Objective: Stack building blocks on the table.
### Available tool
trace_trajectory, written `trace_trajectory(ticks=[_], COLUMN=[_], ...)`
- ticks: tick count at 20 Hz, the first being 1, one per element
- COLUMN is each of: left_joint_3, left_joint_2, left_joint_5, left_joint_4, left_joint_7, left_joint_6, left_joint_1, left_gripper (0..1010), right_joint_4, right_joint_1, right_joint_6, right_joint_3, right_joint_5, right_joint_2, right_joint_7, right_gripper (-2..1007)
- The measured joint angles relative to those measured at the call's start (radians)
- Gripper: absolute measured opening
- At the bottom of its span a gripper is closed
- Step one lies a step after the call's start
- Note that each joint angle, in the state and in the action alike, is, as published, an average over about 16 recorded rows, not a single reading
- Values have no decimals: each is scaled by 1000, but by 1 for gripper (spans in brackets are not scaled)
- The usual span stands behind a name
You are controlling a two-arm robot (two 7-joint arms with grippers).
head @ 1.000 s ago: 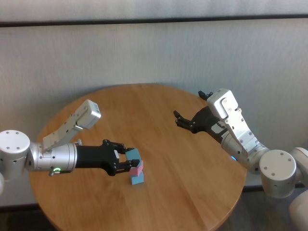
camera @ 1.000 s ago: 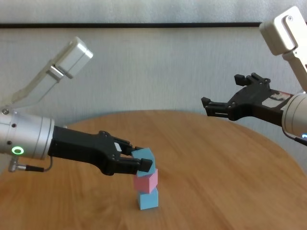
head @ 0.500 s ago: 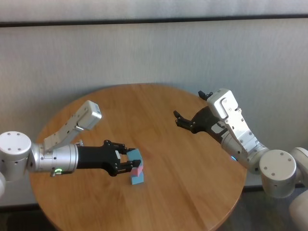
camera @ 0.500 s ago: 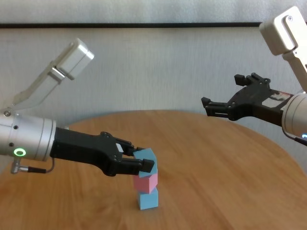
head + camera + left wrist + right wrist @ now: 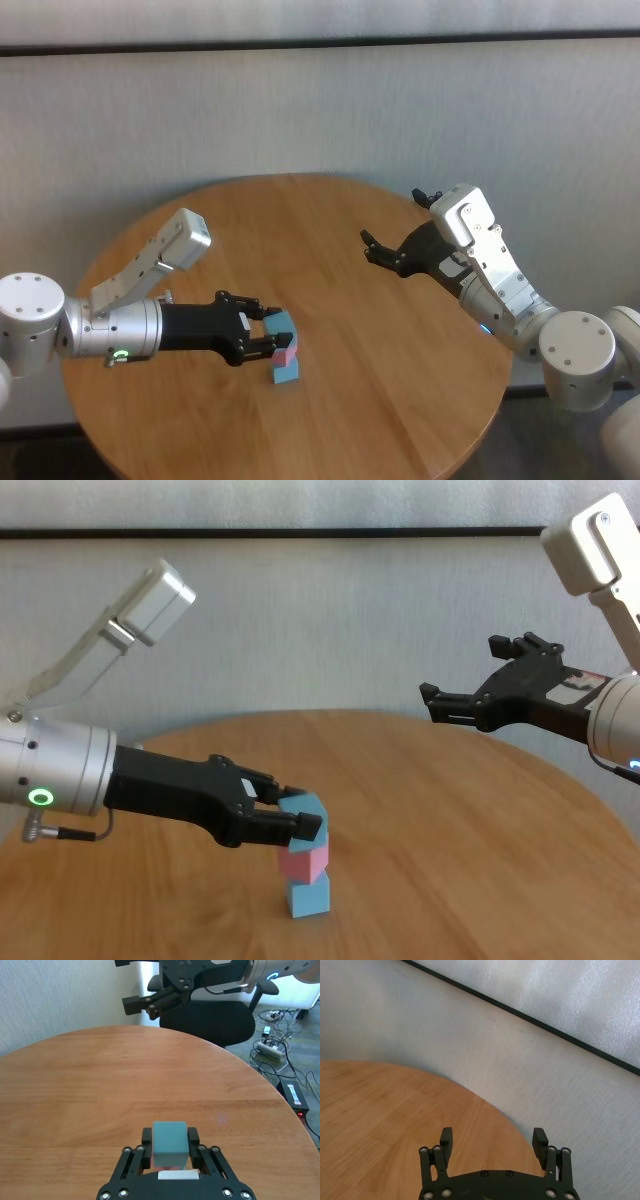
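A light blue block (image 5: pixel 308 896) stands on the round wooden table (image 5: pixel 450 830) with a pink block (image 5: pixel 305 861) on top of it. My left gripper (image 5: pixel 292 821) is opening around a second light blue block (image 5: pixel 310 812), which sits slightly tilted on the pink one. The head view shows the same stack: the top blue block (image 5: pixel 282 325), the pink block (image 5: pixel 288 351), the bottom blue block (image 5: pixel 286 372), and the left gripper (image 5: pixel 266 335). In the left wrist view the blue block (image 5: pixel 170 1141) sits between the fingers (image 5: pixel 146 1139). My right gripper (image 5: pixel 462 676) is open and empty, high above the table's far right.
A black office chair (image 5: pixel 210 1017) and floor cables (image 5: pixel 280 1045) lie beyond the table's edge. The wall (image 5: pixel 320 110) runs close behind the table.
My left gripper has opened slightly around the top blue block. The right arm has not moved.
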Motion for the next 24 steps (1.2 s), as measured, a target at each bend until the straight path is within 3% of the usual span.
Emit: trace_trajectory(ticks=[8,16,20,24], left_joint_3=[-7,-39,-69,-104], left_joint_2=[3,7,16,31], left_joint_5=[-8,-57,-88,-102], left_joint_4=[-11,-47,-87,-140], left_joint_7=[5,20,58,124], left_joint_6=[-6,-56,-91,-115], left_joint_1=[8,44,78,122], left_gripper=[702,921,979,1002], right_joint_4=[0,0,0,0], right_joint_1=[0,0,0,0], right_joint_6=[0,0,0,0], right_joint_3=[0,0,0,0], right_joint_5=[0,0,0,0], right_joint_2=[0,0,0,0], right_joint_7=[0,0,0,0], right_gripper=[1001,1001,1001,1001])
